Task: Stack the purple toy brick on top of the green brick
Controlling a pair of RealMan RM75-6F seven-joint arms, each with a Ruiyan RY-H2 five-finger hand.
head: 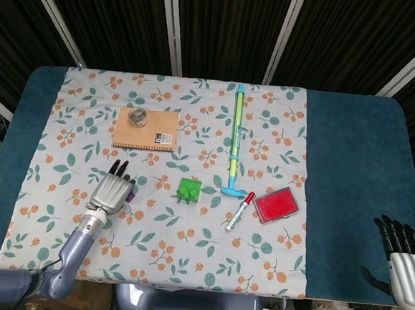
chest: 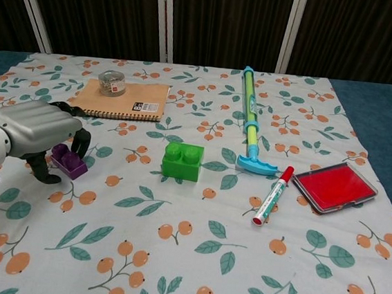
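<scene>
Left hand [chest: 34, 131], metallic grey with dark fingers, curls around the purple toy brick [chest: 68, 161], a studded plastic block still loose between its fingers and thumb on the floral cloth [chest: 173, 242]. Well to that hand's right sits the green brick [chest: 182, 160], glossy, with round studs on top. Right hand [head: 400, 253] hangs off the worktop's edge, dark fingers spread, holding nothing.

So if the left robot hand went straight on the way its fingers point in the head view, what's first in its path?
Past the purple brick the left robot hand is about to grip, probably the notebook, though depth is uncertain.
</scene>
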